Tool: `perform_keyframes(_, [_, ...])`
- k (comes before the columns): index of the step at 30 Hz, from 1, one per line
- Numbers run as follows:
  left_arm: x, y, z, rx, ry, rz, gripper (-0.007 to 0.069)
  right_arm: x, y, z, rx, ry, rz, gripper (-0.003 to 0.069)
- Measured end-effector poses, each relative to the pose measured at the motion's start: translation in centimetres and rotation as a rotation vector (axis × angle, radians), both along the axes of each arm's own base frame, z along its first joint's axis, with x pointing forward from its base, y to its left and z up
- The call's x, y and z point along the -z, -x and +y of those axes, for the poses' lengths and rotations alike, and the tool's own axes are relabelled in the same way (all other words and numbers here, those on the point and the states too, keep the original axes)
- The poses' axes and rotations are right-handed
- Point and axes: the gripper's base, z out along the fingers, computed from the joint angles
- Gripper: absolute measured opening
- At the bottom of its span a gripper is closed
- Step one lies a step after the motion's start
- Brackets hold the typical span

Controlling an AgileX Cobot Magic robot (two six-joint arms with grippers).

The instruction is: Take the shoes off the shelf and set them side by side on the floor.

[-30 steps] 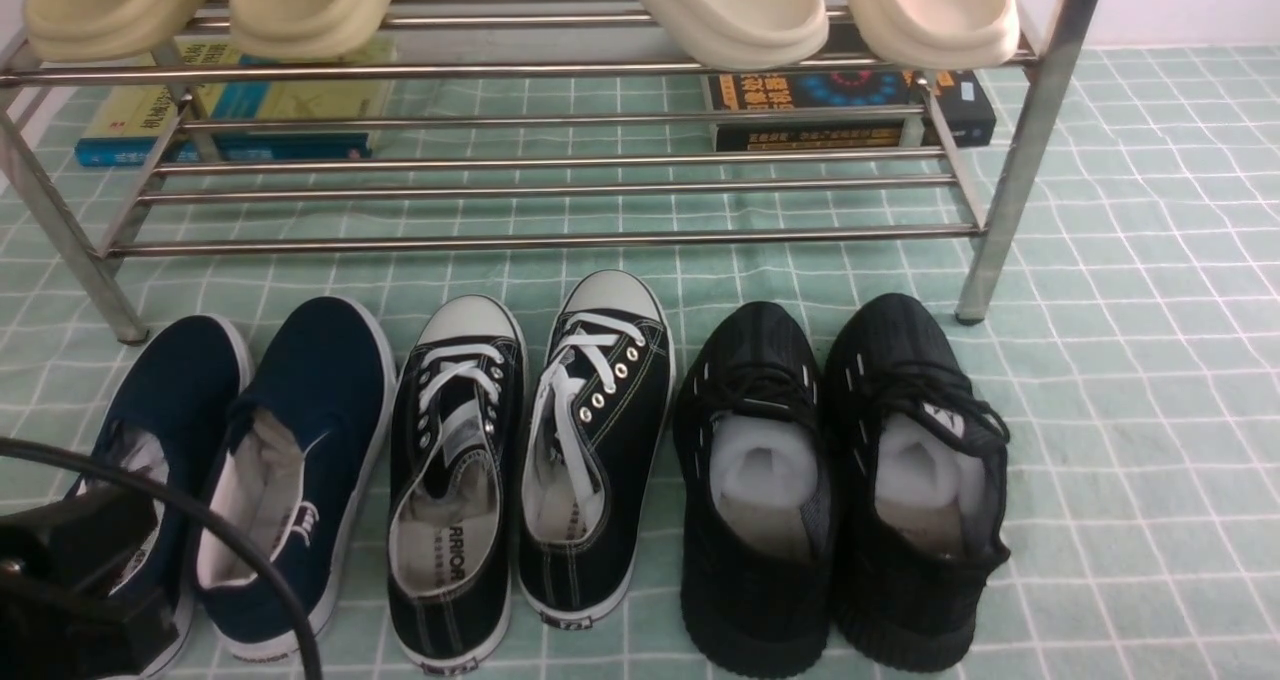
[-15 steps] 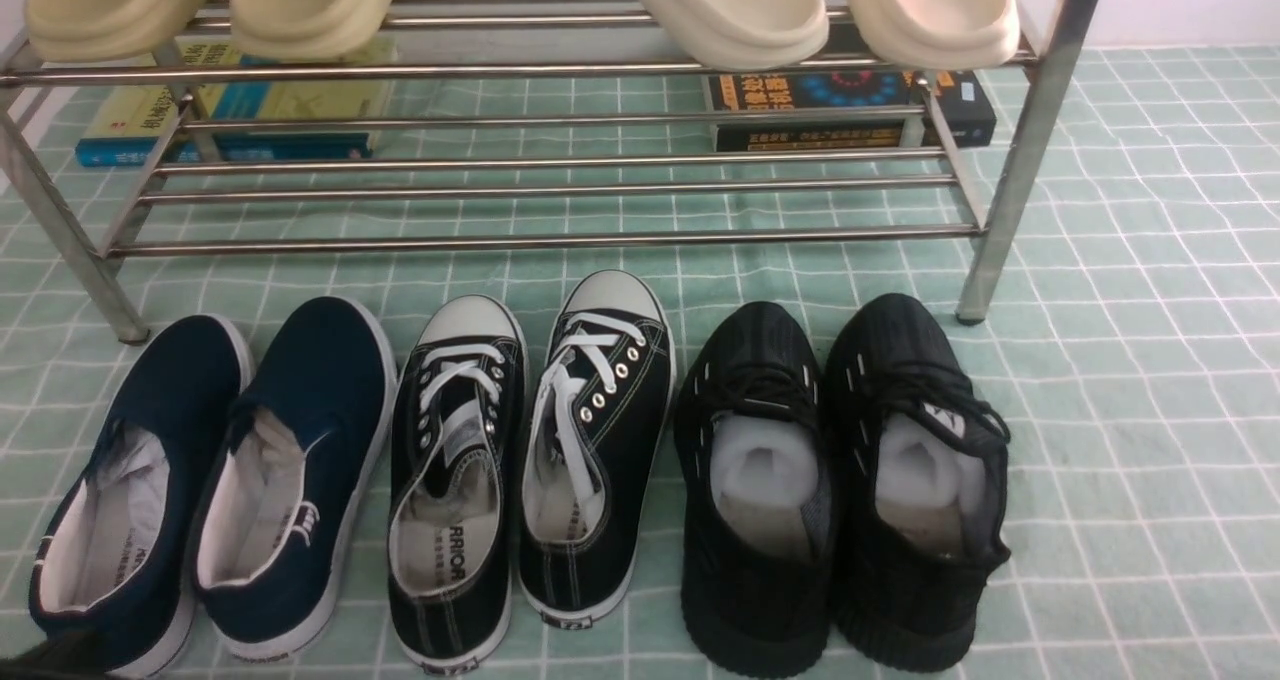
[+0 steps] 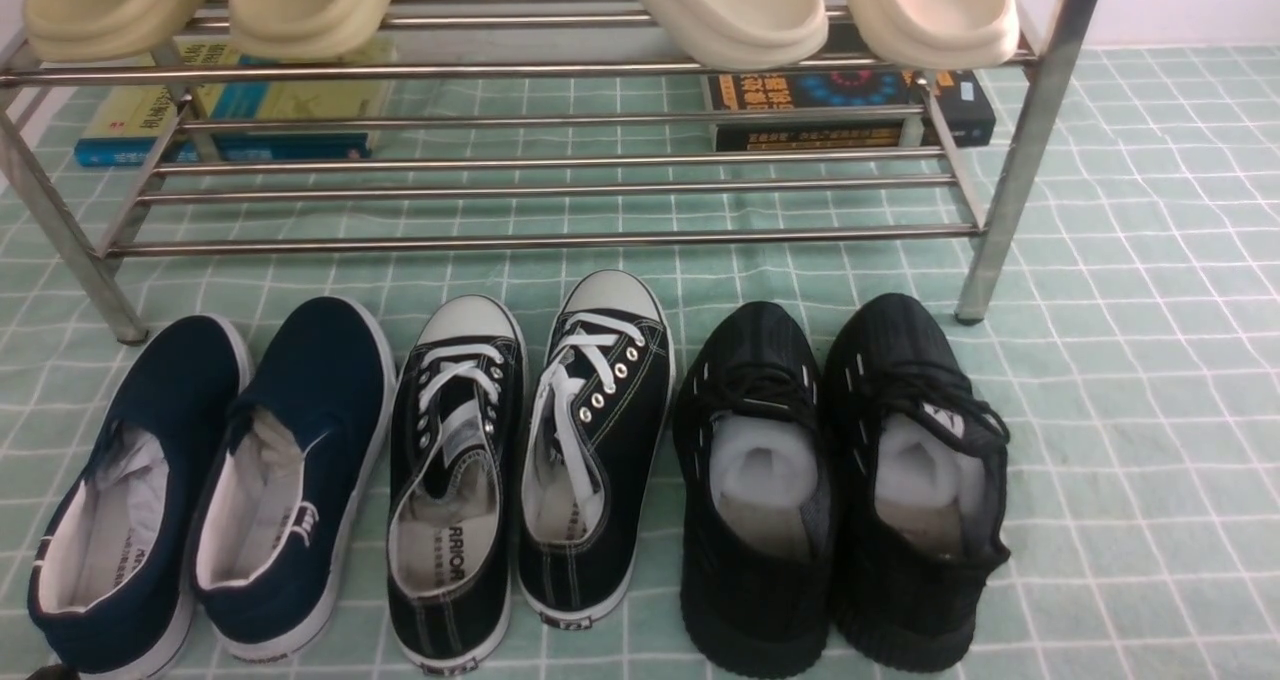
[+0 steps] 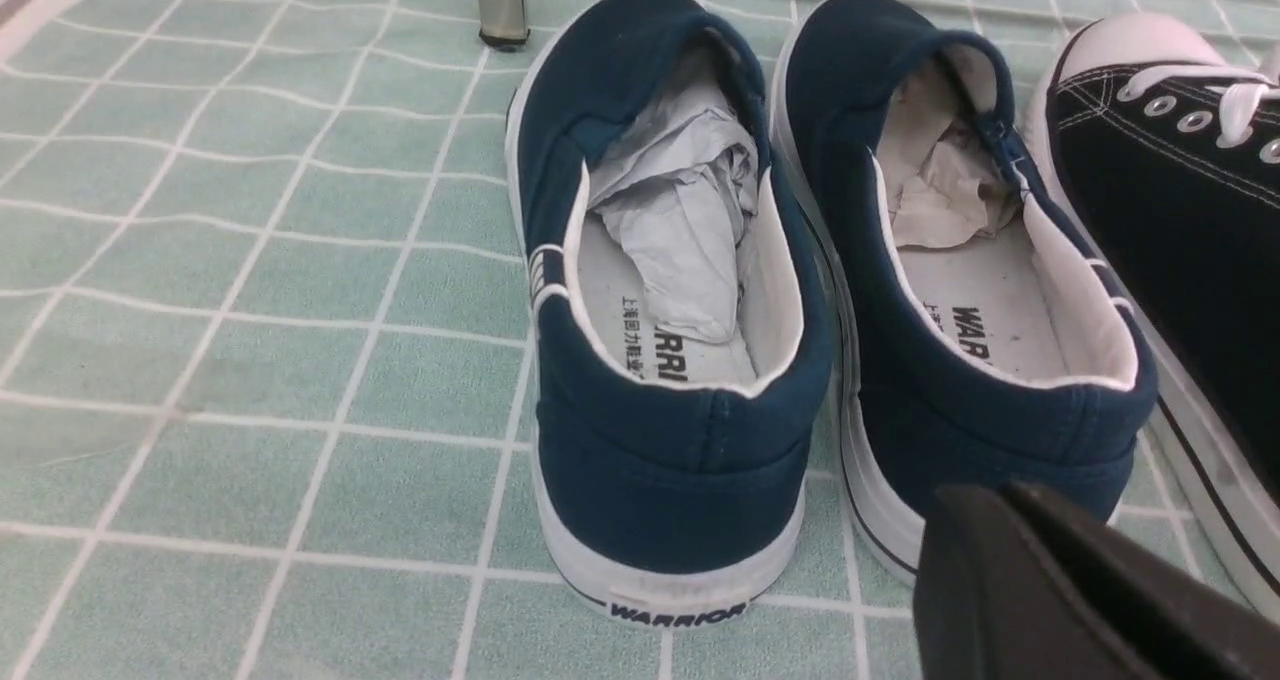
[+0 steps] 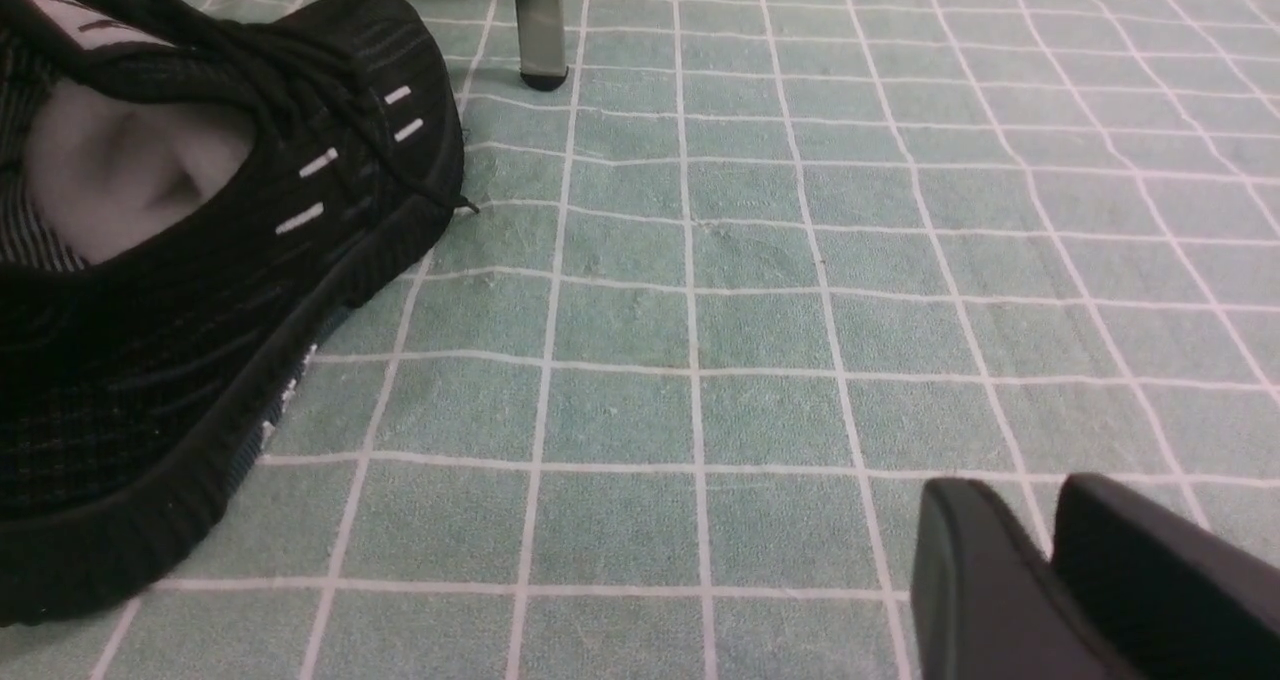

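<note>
The pair of black canvas sneakers with white laces and toe caps stands side by side on the pale green gridded floor (image 3: 1130,380), the left shoe (image 3: 450,480) next to the right shoe (image 3: 595,430), toes toward the steel shelf (image 3: 540,243). One of them shows at the edge of the left wrist view (image 4: 1190,220). My left gripper (image 4: 990,500) hovers low behind the navy heels, fingers pressed together and holding nothing. My right gripper (image 5: 1025,520) hangs over bare floor to the right of the black knit pair, partly open and empty. Neither gripper clearly shows in the front view.
Navy slip-ons (image 3: 210,480) stand left of the canvas pair and all-black knit sneakers (image 3: 840,480) right of it. Cream slippers (image 3: 720,10) lie on the shelf's top tier. Books (image 3: 850,110) lie behind the lower bars. A thick shelf leg (image 3: 1010,180) stands at the right.
My left arm, seen at the lower left of the front view a second ago, has drawn back out of that view. The shoes have not moved.
</note>
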Motion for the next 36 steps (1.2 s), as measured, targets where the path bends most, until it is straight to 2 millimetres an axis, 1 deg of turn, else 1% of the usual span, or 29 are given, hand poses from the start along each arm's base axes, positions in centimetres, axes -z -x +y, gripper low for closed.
perform_keyframes(12, [-0.02, 0.00, 0.29, -0.007, -0.085, 0.000, 0.0054, -0.01, 0.00, 0.00, 0.000, 0.000, -0.001, 0.0162])
perform_keyframes(18, [-0.03, 0.00, 0.32, -0.008, -0.093, 0.000, 0.0065, -0.01, 0.00, 0.00, 0.000, 0.000, -0.001, 0.0169])
perform_keyframes(36, [-0.03, 0.00, 0.32, -0.008, -0.094, 0.000, 0.0067, -0.01, 0.00, 0.00, 0.000, 0.000, -0.001, 0.0193])
